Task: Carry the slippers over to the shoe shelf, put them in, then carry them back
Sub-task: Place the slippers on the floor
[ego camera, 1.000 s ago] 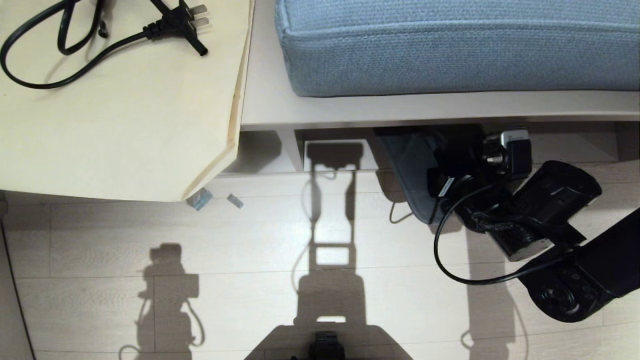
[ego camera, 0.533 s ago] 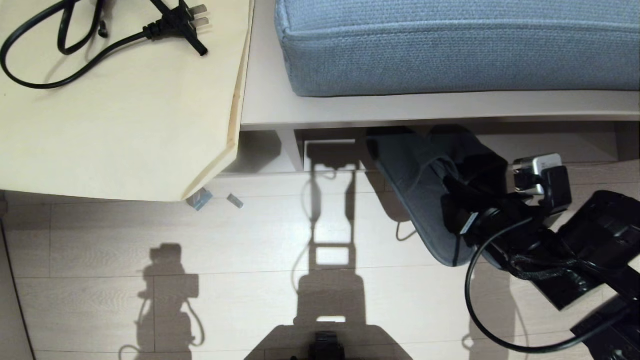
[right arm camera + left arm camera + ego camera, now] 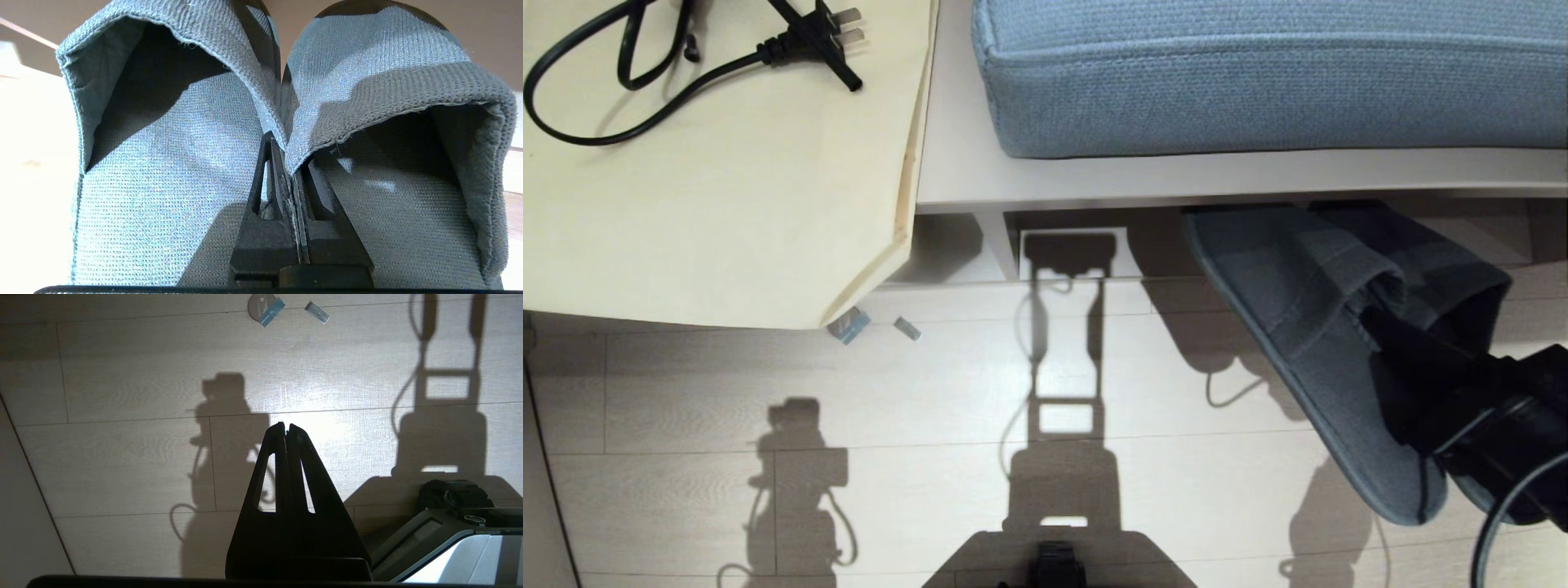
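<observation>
At far left the pale surface point(image 3: 727, 204) carries a black power cord point(image 3: 686, 57) and overhangs the wooden floor point(image 3: 931, 457); two small bits of debris point(image 3: 854, 325) lie on the boards just below its corner; the left gripper point(image 3: 286, 430) hangs parked over bare floor, its jaws pressed together on nothing, and is outside the head view. Further right the shoe shelf point(image 3: 1054, 249) opens low beneath a ledge that bears a blue-grey cushion point(image 3: 1258, 73). Right again, the slippers point(image 3: 1327, 327) are held as a pair, side by side, toes toward the shelf mouth and heels toward the robot; their long axis slants from the cubby's edge down to the lower right. The right gripper point(image 3: 292, 163) is clamped tight on the two inner side walls where the slippers touch, one finger inside each, so the pair lies straight ahead of the jaws; this arm alone is at work.

Against a second ago, the slippers, then mostly inside the cubby, are drawn well out over the floor with only the toes near the opening; the arm has retreated toward the lower right corner. By my reading the put-in is done and the return leg has begun; the pull should keep following that long axis until the toes clear.
</observation>
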